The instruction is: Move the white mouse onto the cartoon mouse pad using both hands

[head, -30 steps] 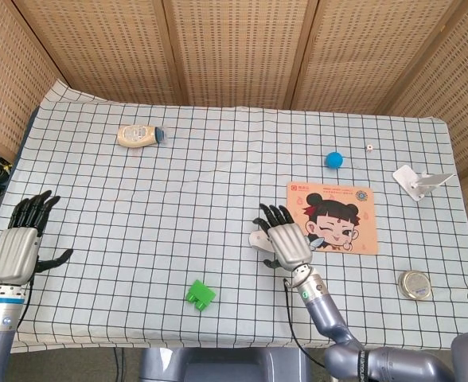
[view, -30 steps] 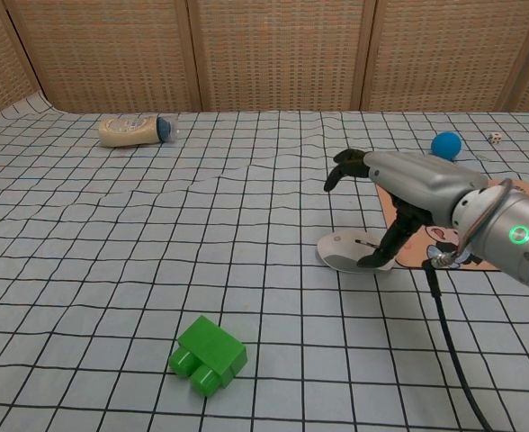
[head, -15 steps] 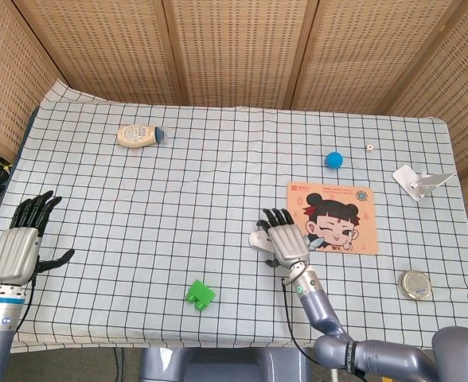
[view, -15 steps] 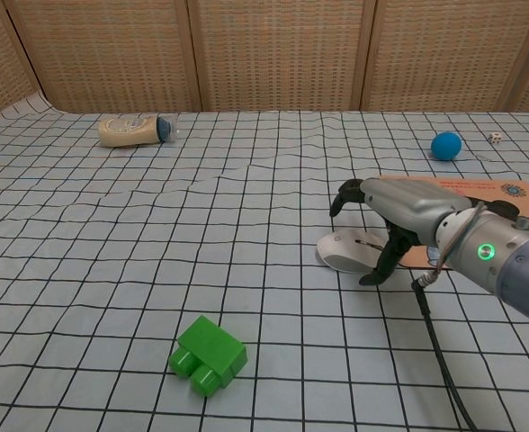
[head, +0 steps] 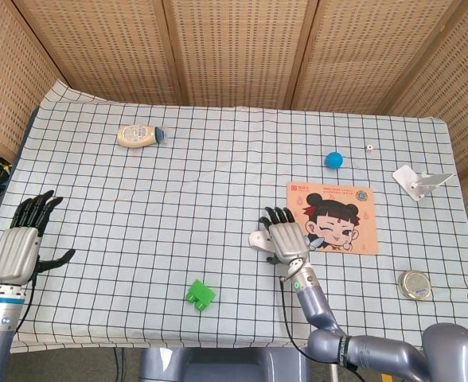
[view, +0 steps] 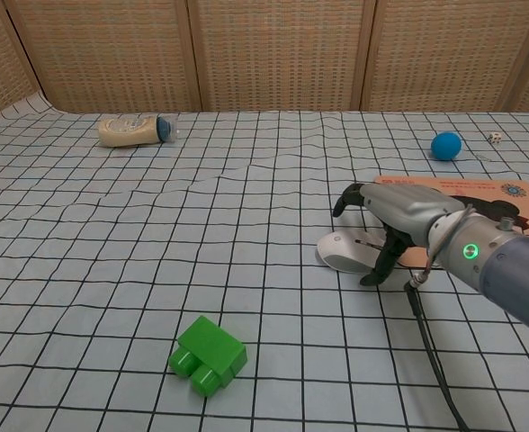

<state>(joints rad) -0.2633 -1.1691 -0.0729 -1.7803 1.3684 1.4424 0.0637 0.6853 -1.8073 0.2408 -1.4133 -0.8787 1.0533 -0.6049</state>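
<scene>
Woven wicker panels stand behind the surface (head: 218, 159), which is covered by a white cloth with a black grid.

Your right hand (head: 285, 238) sits over the white mouse (head: 258, 238), just off the left edge of the cartoon mouse pad (head: 333, 216). In the chest view its fingers (view: 377, 265) arch over the mouse's right end with the tips down beside it. I cannot tell whether they actually grip it. The mouse lies flat on the cloth, touching or just short of the pad's edge, not on it.

Your left hand (head: 19, 243) hovers above the surface near its left edge, fingers spread, holding nothing.

A green block (head: 200, 295) lies near the front edge, left of the mouse. A lying bottle (head: 140, 135) sits toward the far left corner. A blue ball (head: 333, 159) lies beyond the pad. A round tin (head: 415, 284) sits near the front right corner.
</scene>
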